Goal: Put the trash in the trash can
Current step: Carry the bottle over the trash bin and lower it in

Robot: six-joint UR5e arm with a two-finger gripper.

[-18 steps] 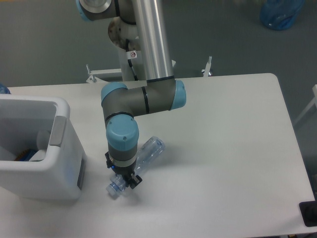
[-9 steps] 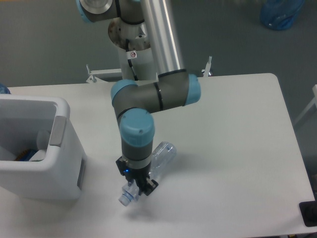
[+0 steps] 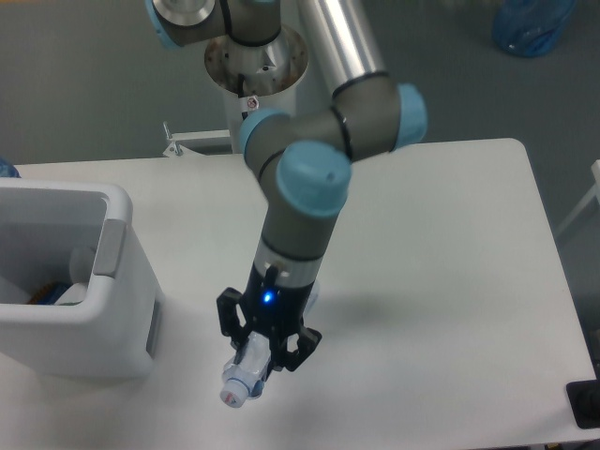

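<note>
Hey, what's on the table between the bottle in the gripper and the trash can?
Nothing. In the fixed camera view, only bare white table separates the bottle, held by the gripper, from the trash can.

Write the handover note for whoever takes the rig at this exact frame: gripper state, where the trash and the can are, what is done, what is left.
Gripper: shut on the clear plastic bottle, cap end pointing down toward the camera, apparently lifted off the table.
Trash can: at the table's left edge, open top, to the left of the gripper. Some items lie inside it, too hidden to identify; I cannot confirm the paper wad is among them.
Done: bottle grasped.
Left: carry the bottle left over the can's rim, release it inside, then check where the white wad is; none shows on the table.
</note>
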